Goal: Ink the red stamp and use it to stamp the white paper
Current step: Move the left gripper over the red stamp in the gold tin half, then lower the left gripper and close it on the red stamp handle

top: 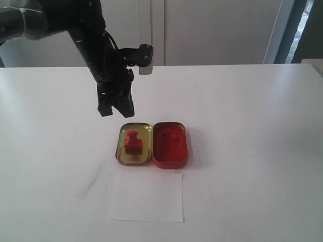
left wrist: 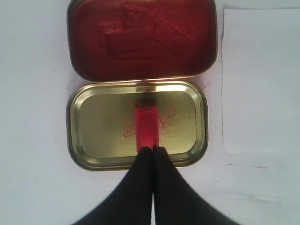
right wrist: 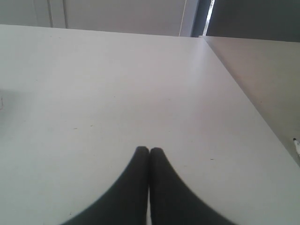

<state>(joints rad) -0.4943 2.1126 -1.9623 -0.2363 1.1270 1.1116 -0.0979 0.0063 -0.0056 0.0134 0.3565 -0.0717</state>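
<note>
The red stamp [top: 133, 142] stands upright inside the gold tin lid [top: 121, 147], left of the open red ink-pad tin [top: 170, 144]. The white paper [top: 146, 197] lies flat in front of both tin halves. My left gripper [top: 117, 112] hangs shut and empty above the table just behind the lid. From the left wrist view its tips [left wrist: 153, 150] line up over the lid's rim, with the stamp [left wrist: 146, 125] right beyond them, then the lid [left wrist: 98, 123], the ink pad [left wrist: 140, 40] and the paper [left wrist: 260, 79]. My right gripper [right wrist: 149, 151] is shut over bare table.
The white table [top: 252, 126] carries faint red smudges near the paper. White cabinet doors [top: 212, 30] rise behind its far edge. In the right wrist view the table's edge [right wrist: 243, 98] runs beside a lower grey surface.
</note>
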